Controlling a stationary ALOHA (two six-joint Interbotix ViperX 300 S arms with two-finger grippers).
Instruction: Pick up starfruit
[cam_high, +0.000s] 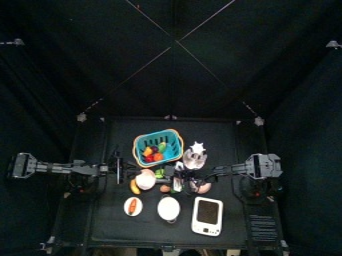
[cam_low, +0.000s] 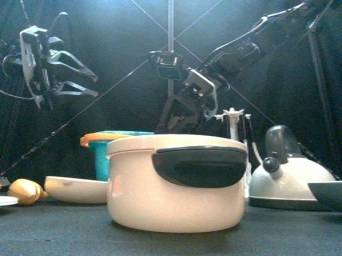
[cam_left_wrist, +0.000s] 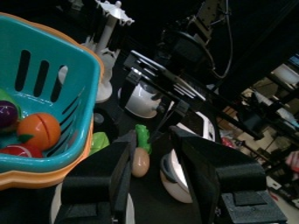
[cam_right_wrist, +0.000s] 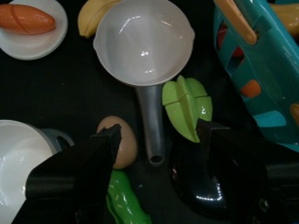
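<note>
While my right gripper (cam_right_wrist: 162, 140) hangs wide open over the ladle (cam_right_wrist: 142, 44), the starfruit (cam_high: 198, 155) lies right beside the ladle, on my side of the basket (cam_high: 140, 140), inside my wrist view.

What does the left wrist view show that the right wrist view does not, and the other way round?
Only left wrist: the fruits in the basket, and a white spiky stand far behind. Only right wrist: a plate with an orange piece, and a yellow piece. Both: the basket, the white ladle and the green piece.
</note>
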